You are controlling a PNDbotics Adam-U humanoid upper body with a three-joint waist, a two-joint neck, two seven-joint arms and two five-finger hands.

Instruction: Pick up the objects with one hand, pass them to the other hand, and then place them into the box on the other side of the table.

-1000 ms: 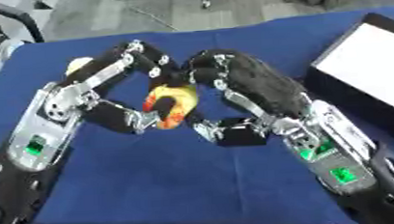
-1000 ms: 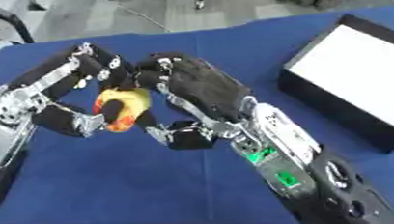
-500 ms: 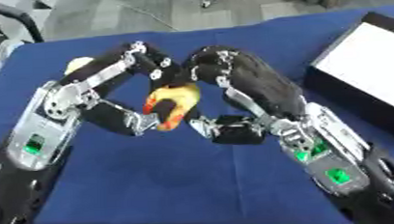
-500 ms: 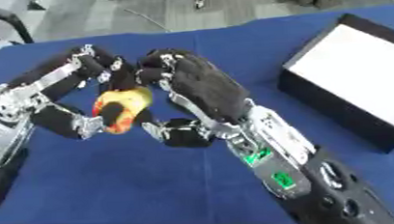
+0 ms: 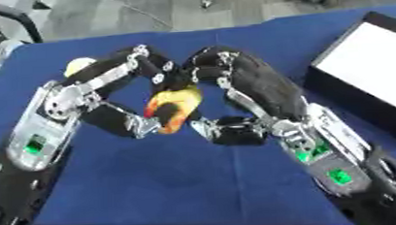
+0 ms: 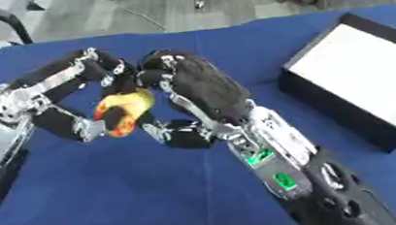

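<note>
Both my hands meet over the middle of the blue table, and between them sits the yellow-and-red fruit-like object, its long axis running left-to-right with its right end tilted away. My left hand has its fingers and thumb curled round it from the left, while my right hand arches in from the right with curled fingers touching its right end. Judging by the layout, the handover points right: the black box lies well apart on that side, nearer my right arm.
</note>
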